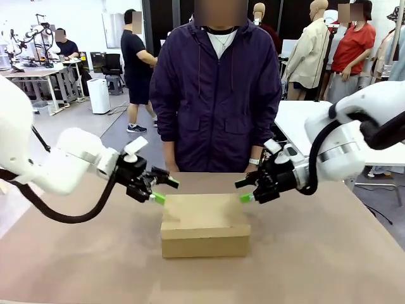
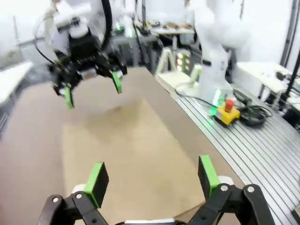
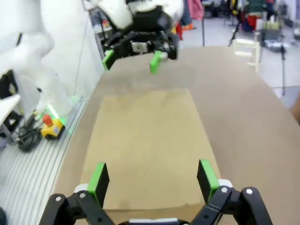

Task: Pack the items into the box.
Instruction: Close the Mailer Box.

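Observation:
The brown cardboard box (image 1: 205,221) lies shut in the middle of the table, its flat lid (image 2: 126,150) (image 3: 147,145) facing up. My left gripper (image 1: 164,190) (image 2: 151,176) hovers open just above the box's far left corner, nothing between its green pads. At the far right corner my right gripper (image 1: 243,190) (image 3: 152,176) is open and empty too. The two face each other across the lid: the right gripper (image 2: 92,91) appears in the left wrist view and the left gripper (image 3: 131,58) in the right wrist view. The items are out of view.
A person in a dark purple jacket (image 1: 215,95) stands at the table's far edge right behind the box, hands low. The brown table (image 1: 329,253) has free room around the box. A yellow box with a red stop button (image 2: 228,108) sits on the metal rail beside the table.

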Action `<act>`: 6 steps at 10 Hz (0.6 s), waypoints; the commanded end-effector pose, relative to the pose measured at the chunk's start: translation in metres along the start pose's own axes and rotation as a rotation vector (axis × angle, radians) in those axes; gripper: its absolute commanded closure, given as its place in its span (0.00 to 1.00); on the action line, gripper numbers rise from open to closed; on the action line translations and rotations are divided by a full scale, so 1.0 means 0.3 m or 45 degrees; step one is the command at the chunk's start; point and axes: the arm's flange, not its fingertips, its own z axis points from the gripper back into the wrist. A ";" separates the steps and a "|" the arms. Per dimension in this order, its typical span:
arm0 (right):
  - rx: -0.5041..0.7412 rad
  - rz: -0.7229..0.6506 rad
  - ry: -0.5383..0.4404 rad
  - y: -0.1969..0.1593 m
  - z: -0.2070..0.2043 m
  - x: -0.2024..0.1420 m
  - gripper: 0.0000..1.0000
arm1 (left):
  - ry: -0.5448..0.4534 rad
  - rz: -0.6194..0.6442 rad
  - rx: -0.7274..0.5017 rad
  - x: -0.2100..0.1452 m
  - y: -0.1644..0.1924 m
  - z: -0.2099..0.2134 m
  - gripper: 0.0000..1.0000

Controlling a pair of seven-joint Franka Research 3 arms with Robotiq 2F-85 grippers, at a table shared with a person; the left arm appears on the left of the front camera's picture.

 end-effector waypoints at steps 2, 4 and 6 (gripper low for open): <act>-0.022 -0.395 -0.094 0.105 0.167 0.060 0.00 | -0.213 0.020 0.119 0.114 -0.209 0.074 0.00; 0.000 -0.600 -0.135 0.192 0.327 0.045 0.00 | -0.509 0.309 0.387 0.152 -0.372 0.196 0.00; 0.033 -0.743 -0.165 0.287 0.490 -0.044 0.00 | -0.572 0.603 0.710 0.096 -0.544 0.325 0.00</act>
